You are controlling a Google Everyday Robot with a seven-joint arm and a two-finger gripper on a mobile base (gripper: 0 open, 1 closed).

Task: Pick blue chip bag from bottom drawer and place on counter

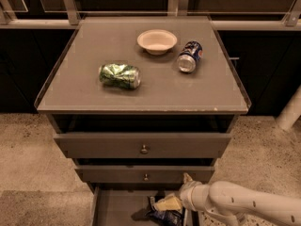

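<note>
A crushed green can [120, 75], a white bowl [157, 40] and a blue soda can [189, 57] are seen spread across the grey tabletop [84, 95]. Below, the blue chip bag [164, 216] is pictured lying in the open bottom drawer [115, 208]. The gripper [170, 204] is positioned right at the bag's top, entering from the right, and whether the bag is pinched cannot be told.

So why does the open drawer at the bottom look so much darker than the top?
Camera view: light comes from above, so the counter is evenly lit and the green can and bowl cast short shadows; the bottom drawer lies in the cabinet's shade, and the tool, over the blue chip bag there, throws a dark shadow toward the picture's left.
</note>
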